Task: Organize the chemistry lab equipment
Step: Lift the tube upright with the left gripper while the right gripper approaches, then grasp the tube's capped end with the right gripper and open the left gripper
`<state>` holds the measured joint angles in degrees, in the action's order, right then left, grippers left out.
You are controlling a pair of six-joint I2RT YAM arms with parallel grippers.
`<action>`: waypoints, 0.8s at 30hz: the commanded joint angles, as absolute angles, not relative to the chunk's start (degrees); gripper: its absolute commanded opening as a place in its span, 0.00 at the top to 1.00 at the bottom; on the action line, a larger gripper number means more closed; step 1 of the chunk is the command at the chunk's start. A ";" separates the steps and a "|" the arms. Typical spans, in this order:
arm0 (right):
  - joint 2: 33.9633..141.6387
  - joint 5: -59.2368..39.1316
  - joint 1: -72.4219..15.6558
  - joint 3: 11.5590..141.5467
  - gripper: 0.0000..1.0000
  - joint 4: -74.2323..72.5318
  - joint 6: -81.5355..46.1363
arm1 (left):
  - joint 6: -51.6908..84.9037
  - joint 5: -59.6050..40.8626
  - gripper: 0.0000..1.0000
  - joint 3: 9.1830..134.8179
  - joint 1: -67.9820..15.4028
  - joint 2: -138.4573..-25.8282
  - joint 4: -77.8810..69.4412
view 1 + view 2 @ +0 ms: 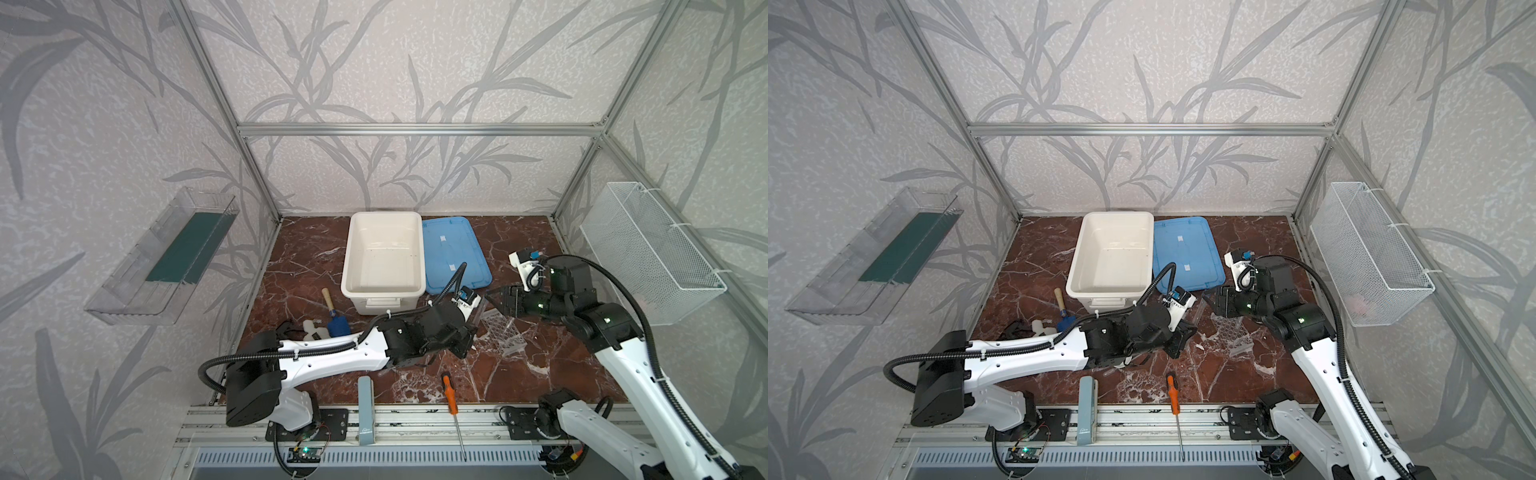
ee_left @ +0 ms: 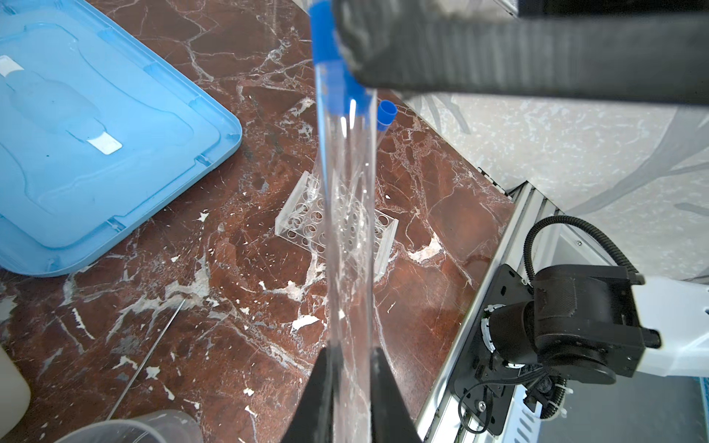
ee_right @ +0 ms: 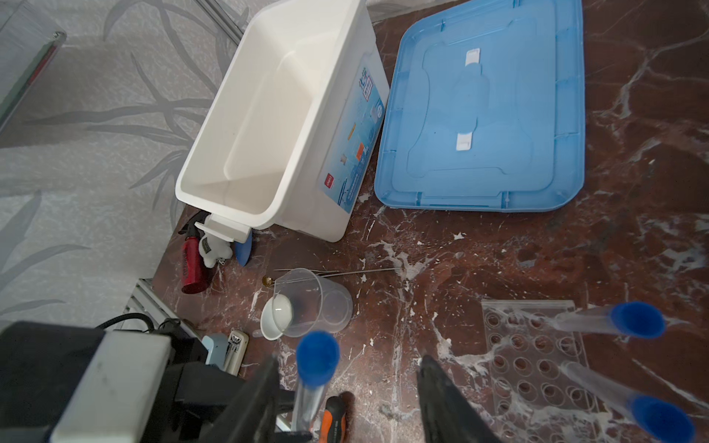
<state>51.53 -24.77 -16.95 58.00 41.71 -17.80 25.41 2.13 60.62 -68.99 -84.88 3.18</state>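
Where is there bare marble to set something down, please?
Free: left of the white bin; between the screwdriver and tube rack. Crowded: around the rack, near the left gripper holding a test tube and right gripper, and by the trowel.

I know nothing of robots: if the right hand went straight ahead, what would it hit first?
Probably the blue-capped test tube held by the left hand: its cap sits between the open fingers of the right hand, though depth is unclear.

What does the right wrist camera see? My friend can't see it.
A blue-capped test tube pokes up inside the open right pincer. Two more tubes sit in a clear rack; a clear beaker, white bin and blue lid are there too.
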 commanded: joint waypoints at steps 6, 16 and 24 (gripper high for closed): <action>52.73 -26.73 -19.17 55.67 0.58 38.76 -20.13 | 24.36 2.99 0.84 59.41 -69.61 -84.86 0.19; 51.15 -23.95 -22.85 51.62 0.70 35.60 -23.13 | 23.52 4.50 0.84 61.26 -69.61 -86.23 1.97; 50.27 -25.12 -22.85 50.38 0.79 36.08 -23.90 | 23.41 4.09 0.84 62.52 -69.61 -87.95 1.71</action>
<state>50.63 -24.51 -22.63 50.85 36.51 -23.59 24.12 3.40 60.18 -69.45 -86.96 1.78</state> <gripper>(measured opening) 0.213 0.157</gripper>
